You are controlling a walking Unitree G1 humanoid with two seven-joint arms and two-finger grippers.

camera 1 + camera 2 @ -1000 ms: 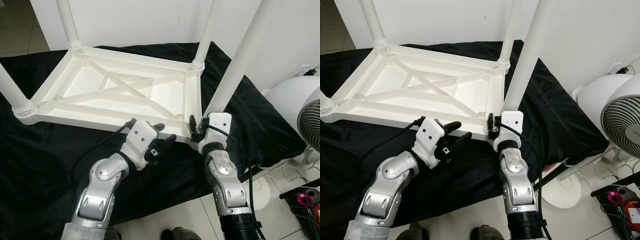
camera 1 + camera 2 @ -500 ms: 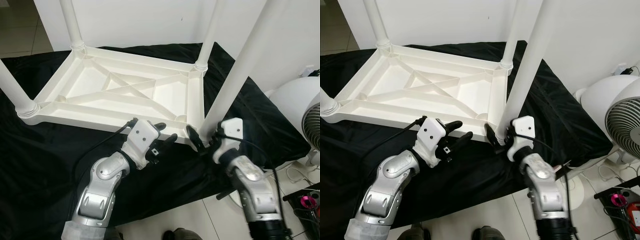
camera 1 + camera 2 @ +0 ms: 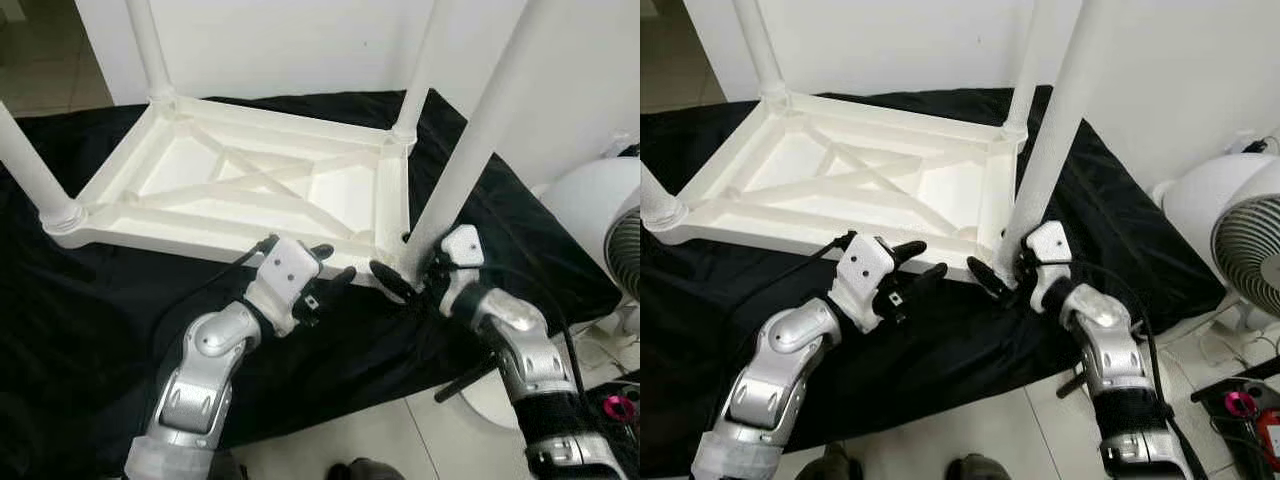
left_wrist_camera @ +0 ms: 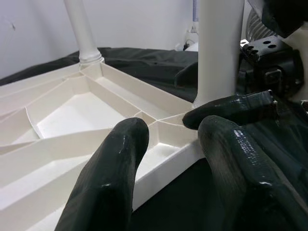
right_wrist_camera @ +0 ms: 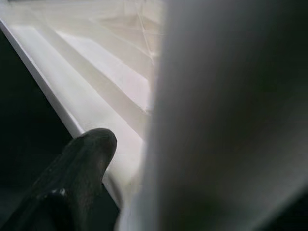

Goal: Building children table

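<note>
Left eye view: right tool (image 3: 400,277) clasps the near table leg (image 3: 470,150); left tool (image 3: 325,275) spread beside the tabletop (image 3: 250,190).

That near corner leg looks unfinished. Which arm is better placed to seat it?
Probably the right: the right tool is at the base of the near leg, while the left tool sits open beside the tabletop frame.

Table leg (image 3: 470,150) blocks the right claw (image 3: 400,275); ribs (image 3: 250,180) divide the tabletop underside.
</note>
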